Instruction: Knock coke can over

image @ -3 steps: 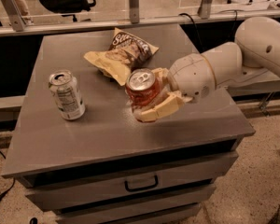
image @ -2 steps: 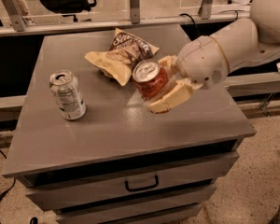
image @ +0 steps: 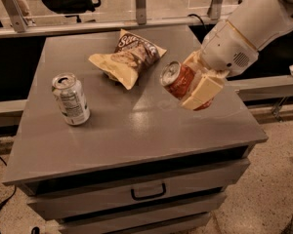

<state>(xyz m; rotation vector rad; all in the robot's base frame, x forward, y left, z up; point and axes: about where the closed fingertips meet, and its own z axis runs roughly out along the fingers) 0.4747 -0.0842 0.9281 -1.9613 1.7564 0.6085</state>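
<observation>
Gripping: my gripper pinches the coke can.
Can: tilted, silver top facing the chip bag.
Place: over the table, right side.

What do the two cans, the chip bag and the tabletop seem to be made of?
The coke can, held tilted in the gripper: thin metal, likely aluminium; glossy red print, bare silver lid. The silver-white can: the same, with a shiny rim. The chip bag: crinkled plastic film; its creases catch light. The table: smooth grey with a soft sheen; laminate or painted metal, unclear.
</observation>
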